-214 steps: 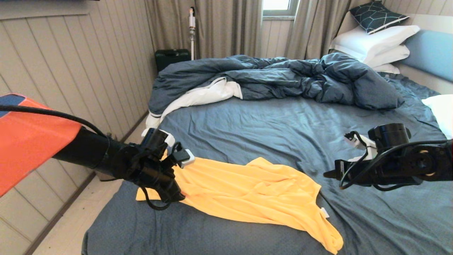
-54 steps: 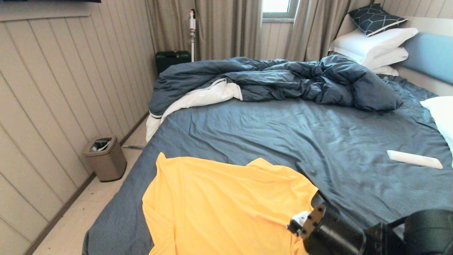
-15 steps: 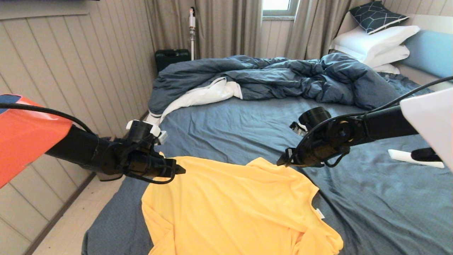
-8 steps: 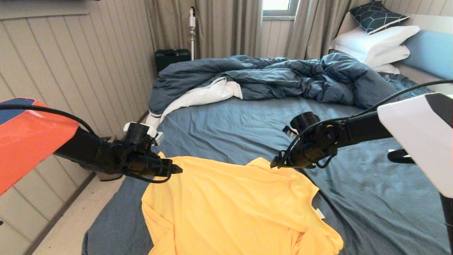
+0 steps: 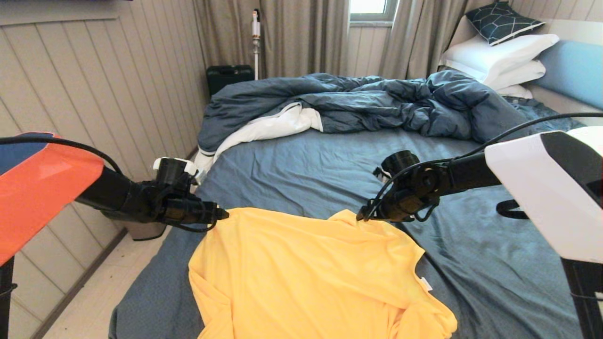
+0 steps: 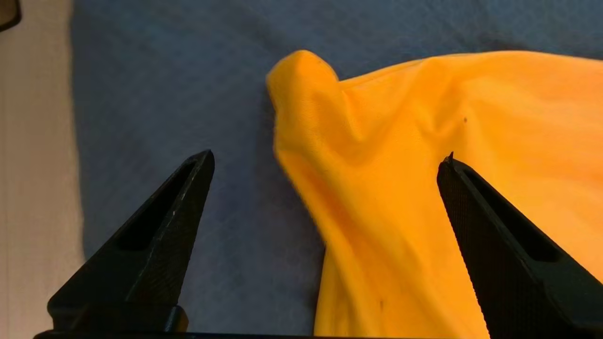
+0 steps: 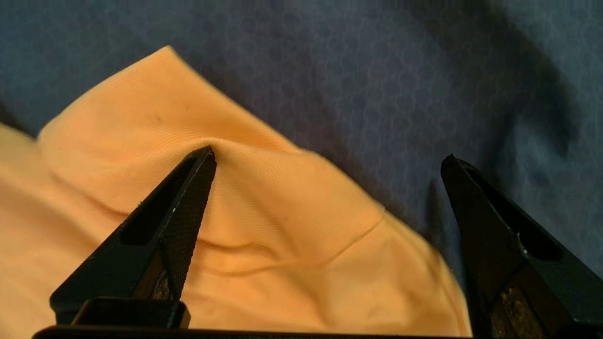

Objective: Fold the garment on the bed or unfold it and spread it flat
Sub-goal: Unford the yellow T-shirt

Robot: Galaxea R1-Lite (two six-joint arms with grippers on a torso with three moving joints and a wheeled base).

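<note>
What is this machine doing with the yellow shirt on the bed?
A two-armed robot is working on a yellow T-shirt lying mostly spread on the bed. Its left tool and right tool sit at the shirt's two far corners, both open and holding nothing.

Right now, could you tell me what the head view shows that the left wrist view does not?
Only the head view shows the right gripper at the shirt's far right corner, the duvet, the pillows and the shirt's whole spread. Only the left wrist view shows the left gripper open, straddling the far left corner. Both show the yellow shirt lying on the blue bed.
</note>
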